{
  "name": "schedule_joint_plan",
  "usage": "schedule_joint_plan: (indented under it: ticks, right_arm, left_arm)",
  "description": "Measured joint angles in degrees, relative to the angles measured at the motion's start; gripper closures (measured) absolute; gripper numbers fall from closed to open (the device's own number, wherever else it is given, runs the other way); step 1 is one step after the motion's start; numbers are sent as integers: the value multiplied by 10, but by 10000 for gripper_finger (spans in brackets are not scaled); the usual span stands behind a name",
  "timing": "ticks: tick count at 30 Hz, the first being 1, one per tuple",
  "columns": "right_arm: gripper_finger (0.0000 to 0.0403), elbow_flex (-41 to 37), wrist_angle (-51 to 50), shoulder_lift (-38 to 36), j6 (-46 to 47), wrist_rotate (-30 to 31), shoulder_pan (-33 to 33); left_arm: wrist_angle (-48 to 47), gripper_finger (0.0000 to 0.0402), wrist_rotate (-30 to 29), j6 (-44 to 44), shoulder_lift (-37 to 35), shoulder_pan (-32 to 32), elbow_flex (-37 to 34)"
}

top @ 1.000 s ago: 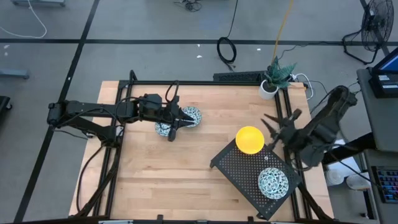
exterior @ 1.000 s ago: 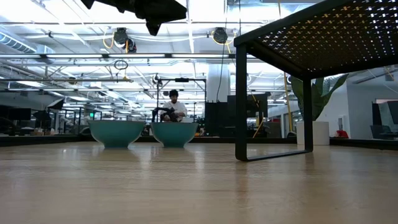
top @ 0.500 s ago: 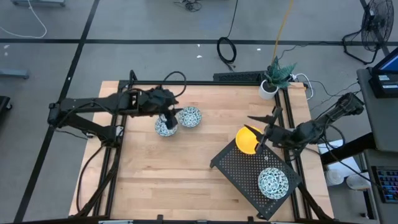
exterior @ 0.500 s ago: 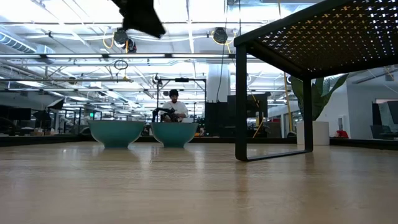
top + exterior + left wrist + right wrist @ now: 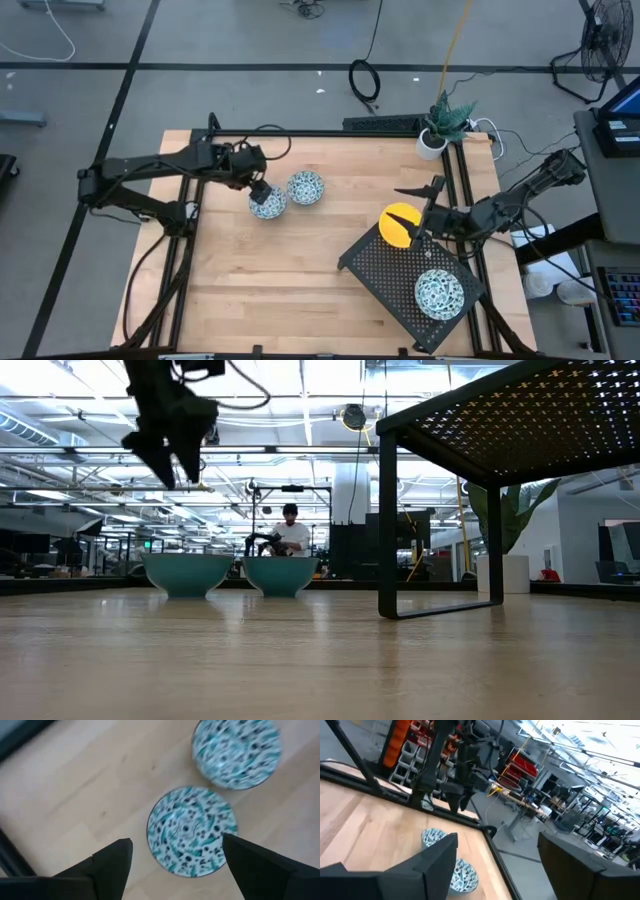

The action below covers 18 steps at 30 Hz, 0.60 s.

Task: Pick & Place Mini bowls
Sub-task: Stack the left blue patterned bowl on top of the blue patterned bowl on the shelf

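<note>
1. Two patterned mini bowls sit side by side on the bare wood, well off to the left-arm side of the black perforated rack (image 5: pixel 395 280). One patterned bowl (image 5: pixel 267 203) is the nearer to the left arm, and the other patterned bowl (image 5: pixel 306 187) sits just beside it, a bit closer to the rack. In the low view they show teal outsides, both upright, with a narrow gap between them.
2. A third patterned bowl (image 5: pixel 439 293) sits on top of the rack, near its end farthest from the plant.
3. The yellow bowl (image 5: pixel 400 224) is at the rack's upper corner, the one nearest the plant, and it looks upright and flat.
4. The left gripper (image 5: pixel 175 857) hangs above the nearer patterned bowl on the wood, fingers spread wide apart with the bowl visible between them. It's not touching the bowl; the low view shows it up in the air.
5. The right gripper (image 5: pixel 428 212) sits right beside the yellow bowl at that rack corner, fingers spread apart. Can't tell whether a fingertip touches the bowl.
6. A white plant pot (image 5: pixel 432 143) stands at the table's far edge, beyond the rack.
7. A person (image 5: pixel 290 532) is seated way back in the room behind the table.
</note>
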Motion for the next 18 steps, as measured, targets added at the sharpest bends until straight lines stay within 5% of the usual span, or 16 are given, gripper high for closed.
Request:
schedule_joint_plan:
  ticks: [12,18]
  right_arm:
    - [141,0,9,-3,-11,0,1]
    - [141,0,15,-3,-6,0,1]
  left_arm:
    - [13,128,18,-106,0,39,-141]
    - [97,120,26,-134,0,39,-204]
